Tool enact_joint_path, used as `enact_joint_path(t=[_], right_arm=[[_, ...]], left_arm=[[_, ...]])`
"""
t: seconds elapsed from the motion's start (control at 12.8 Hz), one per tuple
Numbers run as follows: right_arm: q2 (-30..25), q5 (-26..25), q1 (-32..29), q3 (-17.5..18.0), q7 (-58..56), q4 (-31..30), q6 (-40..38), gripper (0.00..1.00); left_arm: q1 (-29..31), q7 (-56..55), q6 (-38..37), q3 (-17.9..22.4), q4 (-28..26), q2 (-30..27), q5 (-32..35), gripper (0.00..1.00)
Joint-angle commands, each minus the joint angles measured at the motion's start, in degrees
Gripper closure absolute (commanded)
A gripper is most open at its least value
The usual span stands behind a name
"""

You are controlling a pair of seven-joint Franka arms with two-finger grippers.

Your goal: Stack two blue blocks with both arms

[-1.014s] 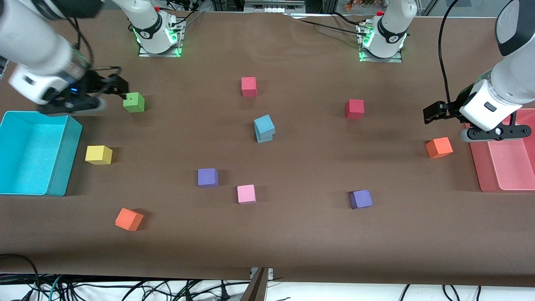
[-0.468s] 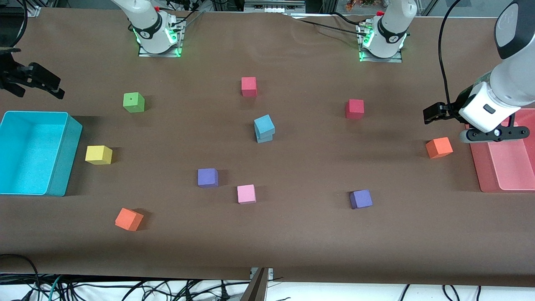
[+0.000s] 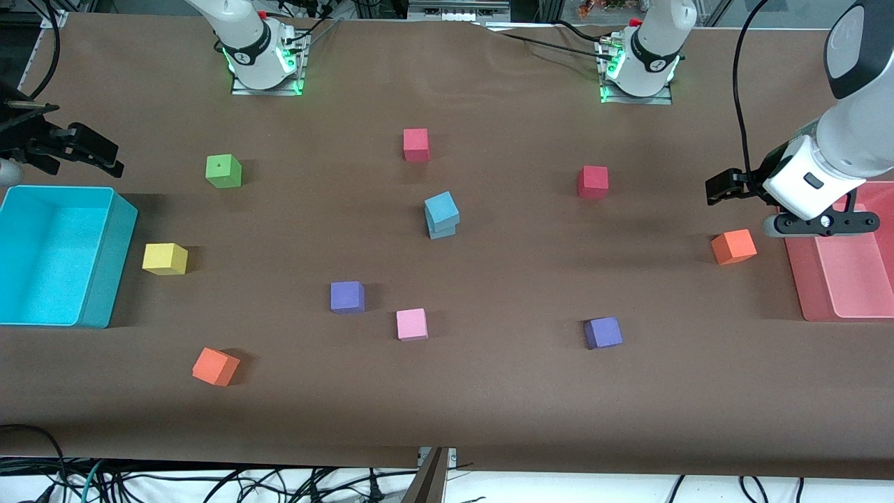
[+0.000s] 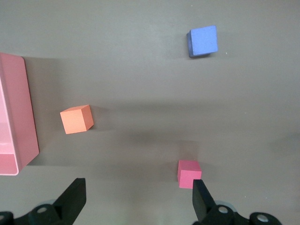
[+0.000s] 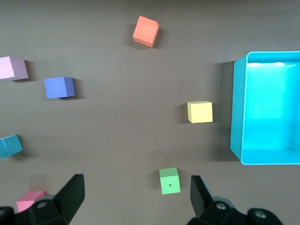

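The two blue blocks [image 3: 441,215] stand stacked in the middle of the table, the upper one [image 3: 441,207] turned a little on the lower one [image 3: 443,230]. An edge of the stack [image 5: 9,145] shows in the right wrist view. My left gripper [image 3: 726,187] [image 4: 138,185] hangs open and empty over the table beside the pink bin, well away from the stack. My right gripper [image 3: 94,150] [image 5: 137,180] is open and empty in the air by the cyan bin, near the green cube.
A cyan bin [image 3: 105,258] sits at the right arm's end, a pink bin [image 3: 803,286] at the left arm's end. Loose cubes lie around the stack: green [image 3: 223,171], yellow [image 3: 165,258], two orange [image 3: 215,367] [image 3: 733,246], two purple [image 3: 347,296] [image 3: 603,332], pink [image 3: 411,324], two red [image 3: 415,144] [image 3: 592,181].
The right arm has pulled back from beside the green cube toward its own end of the table, the gripper empty. The left arm has barely shifted. The stack has not moved.
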Motion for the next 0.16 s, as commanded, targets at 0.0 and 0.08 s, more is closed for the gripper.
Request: enact_joint_path(t=[0.0, 0.08], right_arm=[[-1.37, 0.6, -1.95, 2.17, 0.87, -1.3, 0.22, 0.0], [-1.64, 0.6, -1.96, 2.36, 1.05, -1.74, 0.14, 0.0]], left_arm=[[0.4, 2.34, -1.15, -0.24, -0.39, -1.02, -3.05, 0.0], [0.31, 2.17, -1.07, -0.24, -0.21, -1.02, -3.06, 0.0]])
